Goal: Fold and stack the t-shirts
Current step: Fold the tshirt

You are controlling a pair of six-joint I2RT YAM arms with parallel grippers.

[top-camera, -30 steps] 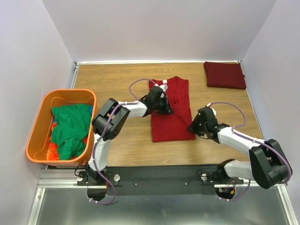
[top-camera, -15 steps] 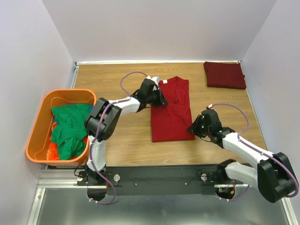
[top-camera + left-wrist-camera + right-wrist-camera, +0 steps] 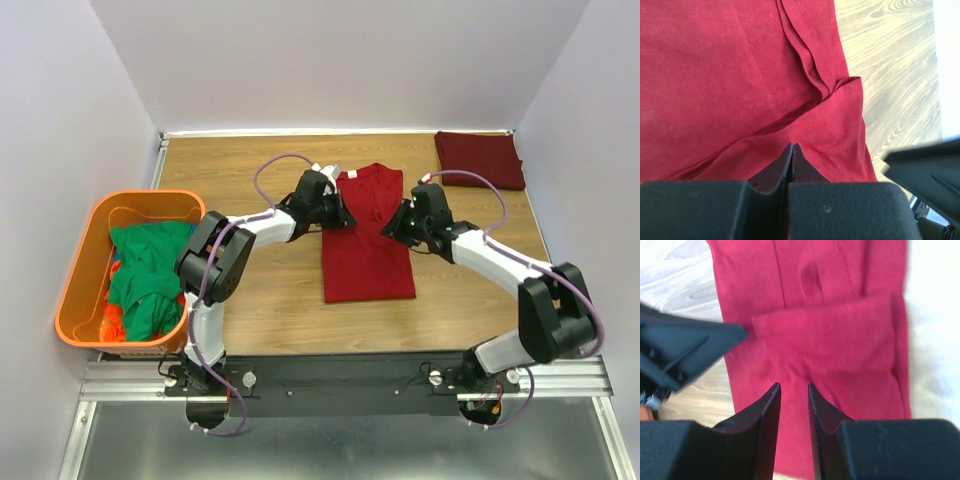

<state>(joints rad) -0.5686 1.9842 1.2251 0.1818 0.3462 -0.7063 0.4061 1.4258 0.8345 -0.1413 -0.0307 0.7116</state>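
Observation:
The bright red t-shirt lies on the table, folded into a long narrow strip with its collar at the far end. My left gripper is at its upper left edge; in the left wrist view the jaws are shut and empty above the red cloth. My right gripper is at the shirt's upper right edge; its jaws are slightly open and empty above the red cloth. A dark maroon t-shirt lies folded at the back right corner. Green t-shirts are heaped in the tub.
The orange plastic tub stands off the table's left edge. The wooden table is enclosed by pale walls at the back and both sides. The two grippers face each other closely across the shirt.
My right arm has swung from the shirt's lower right corner up to its upper right edge. My left gripper rose a little and shifted slightly.

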